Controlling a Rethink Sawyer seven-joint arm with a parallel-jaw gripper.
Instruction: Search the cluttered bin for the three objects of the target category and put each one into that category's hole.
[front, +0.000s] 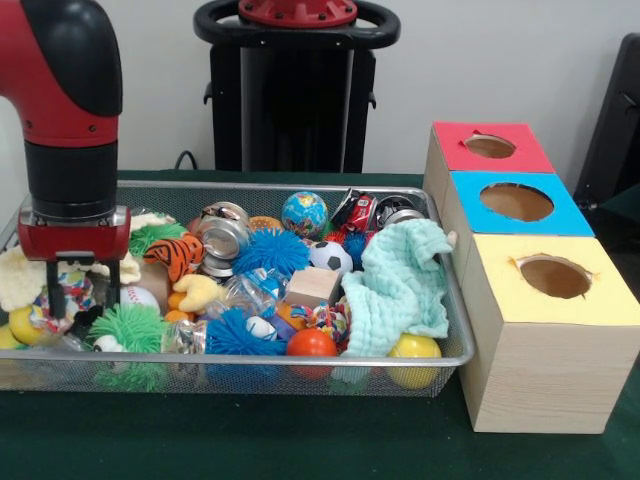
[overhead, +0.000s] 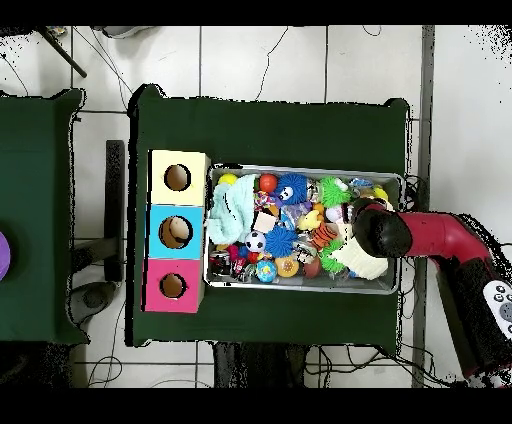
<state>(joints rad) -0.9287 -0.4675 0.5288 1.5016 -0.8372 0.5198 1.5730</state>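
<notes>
The red and black arm hangs over one end of the wide silver wire-mesh bin (front: 300, 368) on the green worktop (front: 250, 440), and the claw (front: 84, 290) has its black fingers spread on either side of a knotted multicoloured rope ball (front: 62, 298); whether they grip it, I cannot tell. Another rope ball (front: 325, 320) lies mid-bin beside the pale mint cloth (front: 400, 285). The round hole (front: 555, 277) in the yellow-topped wooden box sits just outside the bin's opposite end.
</notes>
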